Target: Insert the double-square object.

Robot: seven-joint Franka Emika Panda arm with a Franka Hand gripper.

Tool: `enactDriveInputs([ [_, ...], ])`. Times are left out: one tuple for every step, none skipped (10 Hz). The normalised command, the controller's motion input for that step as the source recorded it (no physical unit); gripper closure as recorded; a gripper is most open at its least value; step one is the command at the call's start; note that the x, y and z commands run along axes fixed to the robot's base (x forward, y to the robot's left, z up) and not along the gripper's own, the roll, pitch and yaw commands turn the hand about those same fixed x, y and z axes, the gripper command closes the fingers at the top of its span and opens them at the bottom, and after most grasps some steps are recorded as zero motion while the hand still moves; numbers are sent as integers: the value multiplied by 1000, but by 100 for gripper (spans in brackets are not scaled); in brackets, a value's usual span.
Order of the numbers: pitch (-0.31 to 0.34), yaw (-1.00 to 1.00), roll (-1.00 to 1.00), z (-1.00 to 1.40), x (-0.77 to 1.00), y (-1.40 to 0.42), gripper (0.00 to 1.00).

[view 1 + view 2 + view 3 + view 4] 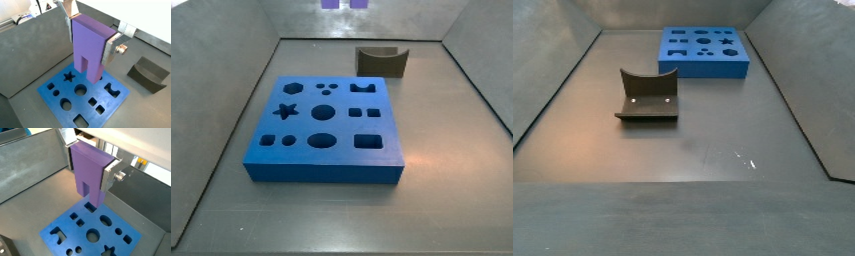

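Double-square object (91, 46): smooth purple plastic, two-pronged, clamped in gripper (92, 34), seemingly above blue board (83, 97).

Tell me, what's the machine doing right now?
End effector shut on purple double-square object, high above blue board. Not inserted yet. Olive block sits aside, path clear.

The double-square object (91, 44) is plain violet, held between the silver fingers (110, 49) of the tool (90, 35). Below it, the board (83, 95) is bright blue with dark cutouts. Beside the board, the notched block (147, 73) is dark olive-grey on the grey surface (438, 190).
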Motion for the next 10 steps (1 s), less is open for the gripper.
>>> enactDriveInputs([
  [-211,103,107,-629,209,34,100],
  [-197,74,80,-769,146,0,100],
  [-173,80,73,-846,80,0,100],
  [-129,17,60,-963,49,0,100],
  [-114,0,66,-989,37,0,100],
  [-74,3,174,-917,0,111,100],
  [-89,74,249,-800,0,171,100],
  [-66,143,407,-460,0,0,100],
  [3,274,500,-211,146,-131,100],
  [-123,120,210,-494,186,-234,100],
])
